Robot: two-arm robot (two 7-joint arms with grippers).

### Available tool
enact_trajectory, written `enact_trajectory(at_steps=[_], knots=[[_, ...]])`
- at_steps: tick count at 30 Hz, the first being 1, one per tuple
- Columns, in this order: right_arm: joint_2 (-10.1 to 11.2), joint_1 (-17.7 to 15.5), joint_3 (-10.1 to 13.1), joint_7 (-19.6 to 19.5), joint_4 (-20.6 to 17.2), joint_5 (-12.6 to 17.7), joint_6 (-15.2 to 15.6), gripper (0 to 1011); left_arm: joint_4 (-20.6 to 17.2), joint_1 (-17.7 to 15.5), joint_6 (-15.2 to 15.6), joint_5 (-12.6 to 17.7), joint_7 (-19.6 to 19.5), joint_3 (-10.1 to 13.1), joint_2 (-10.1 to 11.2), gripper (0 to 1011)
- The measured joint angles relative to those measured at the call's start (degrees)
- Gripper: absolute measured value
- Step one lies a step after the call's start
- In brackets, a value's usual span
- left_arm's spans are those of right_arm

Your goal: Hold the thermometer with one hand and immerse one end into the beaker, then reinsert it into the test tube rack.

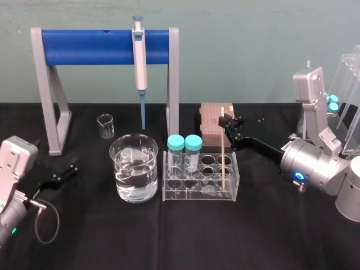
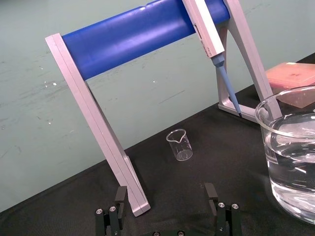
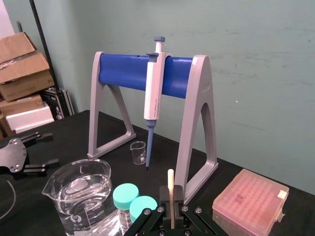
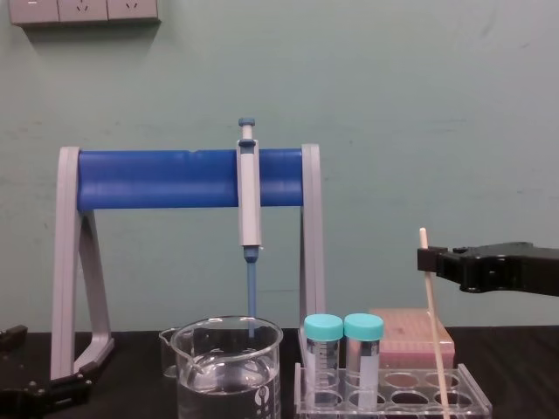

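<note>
Left claw [image 1: 63, 171]: lay parked at the near left of the tabletop [image 1: 169, 242], fingers spread, holding nothing.
Test tube rack [image 1: 197, 197]: stood near the middle, with two teal-capped tubes [image 1: 184, 143] in its left holes.
Thermometer [image 1: 223, 152]: stood almost upright in a hole at the rack's right end, its top well above the rack.
Right claw [image 1: 228, 124]: reached in from the right and looked clenched on the rod just below its tip.
Step, as judged: setting the rod back in the rack.
Doing it well: ease straight down along the rod's own line until its foot rests in the hole, since a sideways tug could bend it. Then let go of it.
Beaker [image 1: 134, 169]: stood just left of the rack, part full of water. Only the lower end needed dipping, kept off the glass.
Tabletop: black cloth.
Farther back: a pink box [image 1: 214, 118], a small beaker [image 1: 105, 125] and a pipette [image 1: 139, 62] hung on a blue-barred stand [image 1: 101, 46].
Room: a pale green wall [image 1: 253, 45], with cardboard boxes [image 3: 22, 69] stacked at one side.
</note>
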Motion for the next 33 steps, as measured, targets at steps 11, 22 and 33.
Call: enact_trajectory(at_steps=[11,22,33], knots=[[-0.41,0.16,-0.2,0.31,0.6,-0.63,-0.07,36,0.0,0.0,0.0,0.0,0.0,0.0,0.0,1004],[-0.55,0.29,-0.25,0.32,0.78,-1.13,0.09,38,0.0,0.0,0.0,0.0,0.0,0.0,0.0,1004],[-0.5,0.28,-0.24,0.29,0.74,-1.06,0.13,38,0.0,0.0,0.0,0.0,0.0,0.0,0.0,1004]])
